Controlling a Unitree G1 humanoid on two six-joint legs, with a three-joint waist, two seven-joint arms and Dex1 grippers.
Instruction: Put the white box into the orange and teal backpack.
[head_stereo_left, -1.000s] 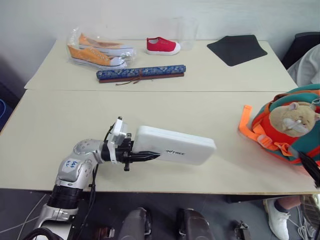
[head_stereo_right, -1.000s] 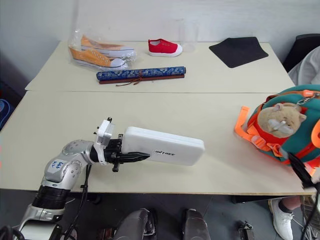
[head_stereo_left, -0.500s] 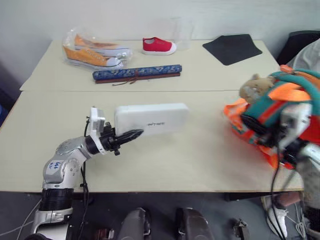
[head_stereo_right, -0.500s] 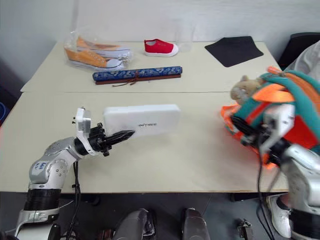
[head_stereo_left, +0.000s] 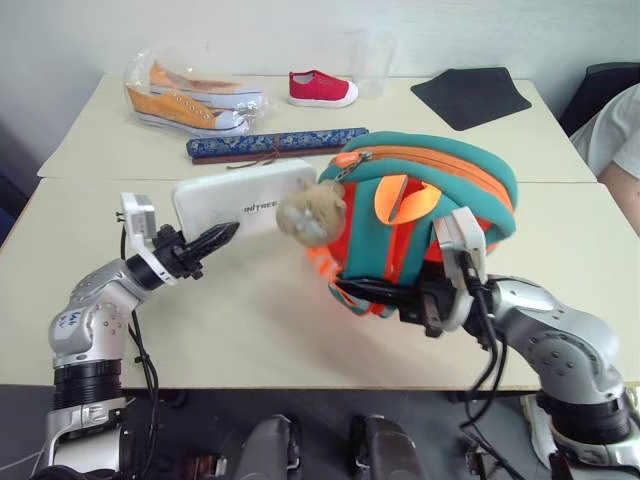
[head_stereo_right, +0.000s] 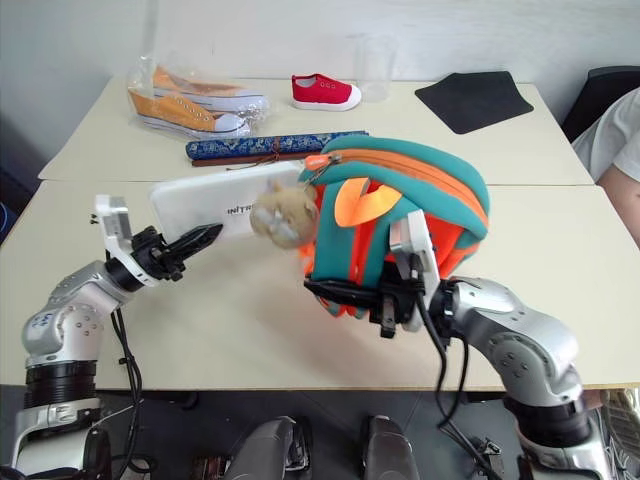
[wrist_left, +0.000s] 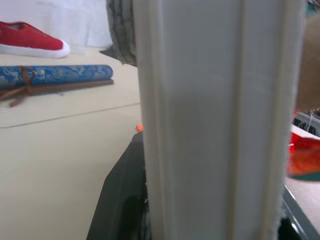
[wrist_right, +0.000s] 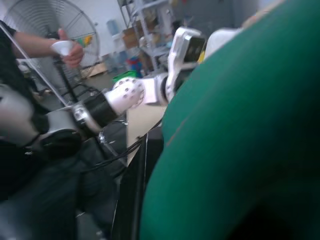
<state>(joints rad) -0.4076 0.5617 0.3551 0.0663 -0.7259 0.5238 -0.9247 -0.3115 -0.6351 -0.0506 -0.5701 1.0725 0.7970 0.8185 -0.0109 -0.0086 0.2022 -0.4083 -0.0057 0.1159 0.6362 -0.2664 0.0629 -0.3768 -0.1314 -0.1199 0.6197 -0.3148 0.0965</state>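
**Item 1 — white box** (head_stereo_left: 245, 200). You hold it by its near-left end in the left end effector (head_stereo_left: 215, 238), fingers clamped on the case. Its long axis runs across the bench (head_stereo_left: 250, 300), from the left end effector toward your right, and it sits raised off the surface. Its far end is hidden behind the plush hamster (head_stereo_left: 310, 212), so you cannot tell whether it touches the toy or the bag.

**Item 2 — orange and teal backpack** (head_stereo_left: 430, 195). It lies directly to the right of the box, along the line of the box's long axis. The right end effector (head_stereo_left: 385, 293) is clenched on the bag's lower edge among the orange straps and appears to carry it above the bench. The orange zip band arcs over the top of the teal shell; from these views you cannot tell whether the mouth is open. Judgement: the insertion depends on that mouth facing the box's free end, and the left arm is the one placed to push along that axis.

**Item 3 — writing.** Small grey lettering on the box's top face, too small to read surely. A handwritten mark on the left forearm, illegible.

**Item 4 — bystanders at the back of the bench.** Blue patterned roll (head_stereo_left: 278, 144), red shoe (head_stereo_left: 322, 89), bagged orange sneakers (head_stereo_left: 190, 98), black mat (head_stereo_left: 472, 97), clear cup (head_stereo_left: 373, 62).
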